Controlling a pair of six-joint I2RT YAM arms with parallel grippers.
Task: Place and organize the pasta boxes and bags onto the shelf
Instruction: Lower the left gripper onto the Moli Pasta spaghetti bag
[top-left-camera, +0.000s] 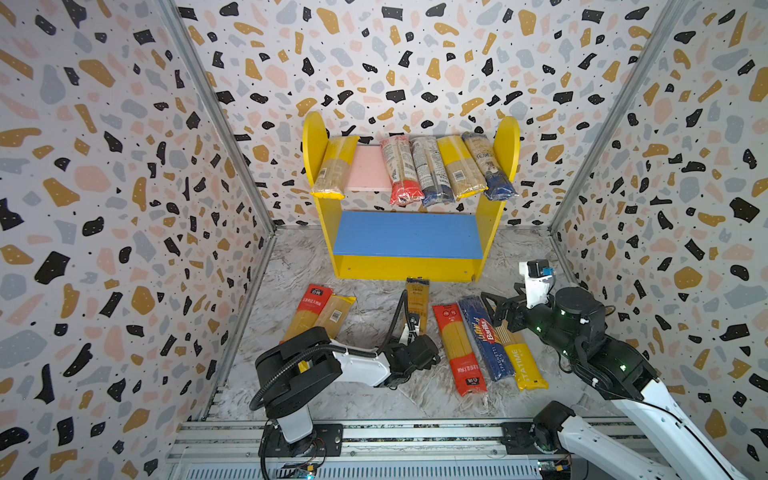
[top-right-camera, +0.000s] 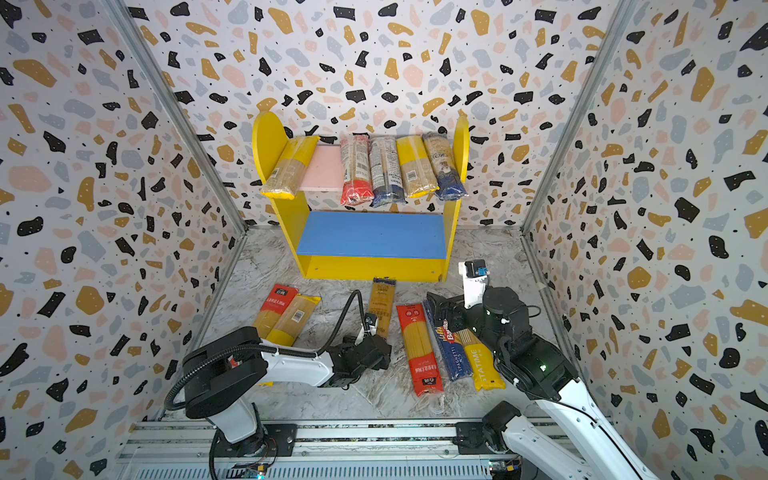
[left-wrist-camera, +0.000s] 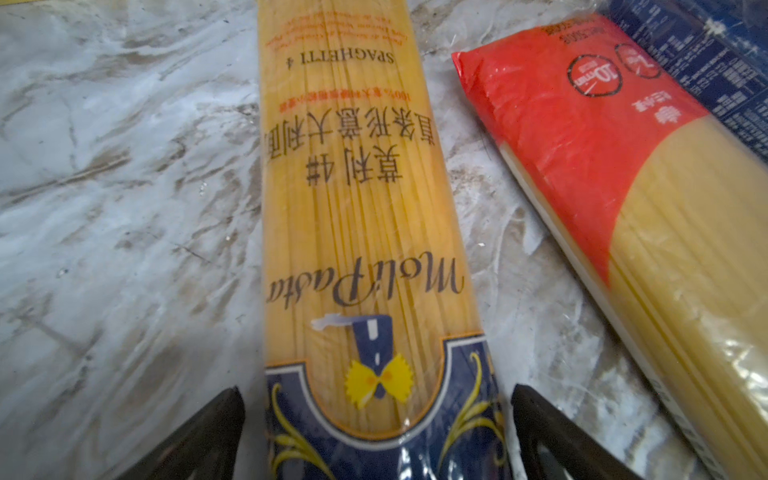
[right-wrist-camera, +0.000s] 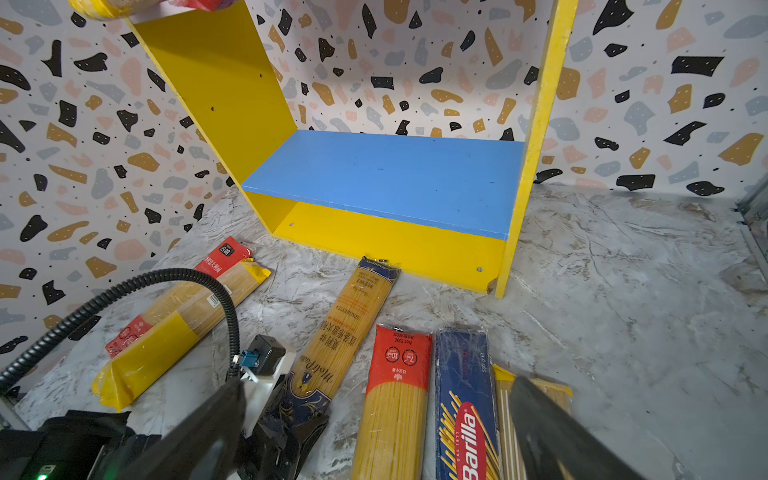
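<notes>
The shelf (top-left-camera: 411, 264) stands at the back. Several pasta packs lie across its pink upper board (top-left-camera: 368, 168), and its blue lower board (top-left-camera: 407, 232) is bare. My left gripper (left-wrist-camera: 376, 395) is open and straddles the dark-blue end of a MoliPasta spaghetti pack (left-wrist-camera: 353, 187) lying on the table (top-left-camera: 417, 297), with a gap on each side. My right gripper (right-wrist-camera: 378, 384) hangs open and holds nothing above the far ends of a red-ended pack (top-left-camera: 457, 349), the blue Barilla pack (top-left-camera: 484, 336) and the yellow STATIME pack (top-left-camera: 521, 361).
Two more packs, one red-ended (top-left-camera: 309, 305) and one yellow-ended (top-left-camera: 336, 316), lie side by side partly hidden by the left arm. Patterned walls close in three sides. A metal rail (top-left-camera: 415, 432) carrying both arm bases runs along the front of the marble table (top-left-camera: 365, 303).
</notes>
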